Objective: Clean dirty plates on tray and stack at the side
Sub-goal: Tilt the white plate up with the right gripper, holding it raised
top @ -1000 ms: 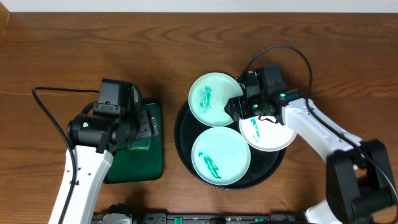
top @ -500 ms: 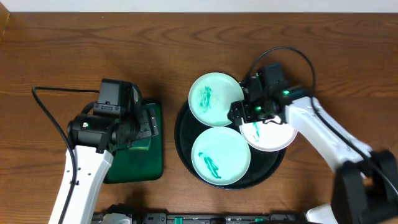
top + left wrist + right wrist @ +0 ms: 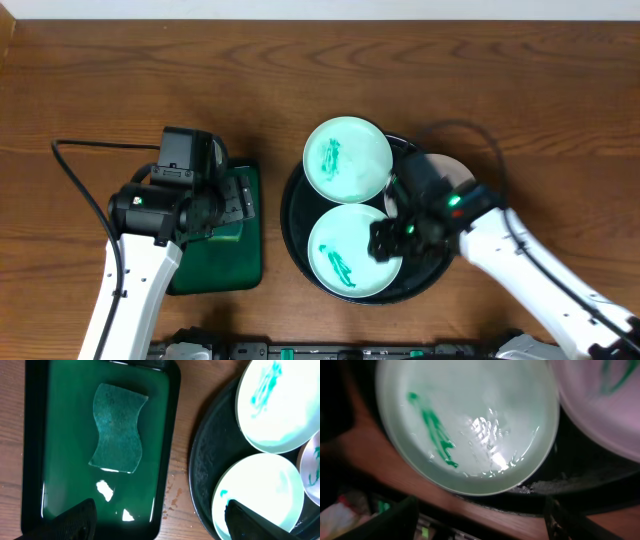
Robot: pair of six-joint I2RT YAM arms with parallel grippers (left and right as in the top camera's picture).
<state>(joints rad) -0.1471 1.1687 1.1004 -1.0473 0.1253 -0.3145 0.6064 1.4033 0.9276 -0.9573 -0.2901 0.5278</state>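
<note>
Overhead: black tray [image 3: 292, 235] sits mid-surface [image 3: 120, 80]. It holds the far mint plate [image 3: 347, 160], the near mint plate [image 3: 345, 250] and a white plate [image 3: 460, 170], the last partly hidden under the right arm. Right end effector [image 3: 390, 240] hangs over the near plate's right edge.

Left wrist: left end effector [image 3: 159, 512] spread wide above green tray [image 3: 65, 495]; sponge [image 3: 119, 435] lies inside.

Right wrist: fingers [image 3: 390, 520] spread, pinching nothing. Green smear [image 3: 432, 425] on the plate below.

Plates [image 3: 347, 160] on round tray [image 3: 291, 215]; sponge [image 3: 119, 435] in rectangular tray [image 3: 35, 460], left.
</note>
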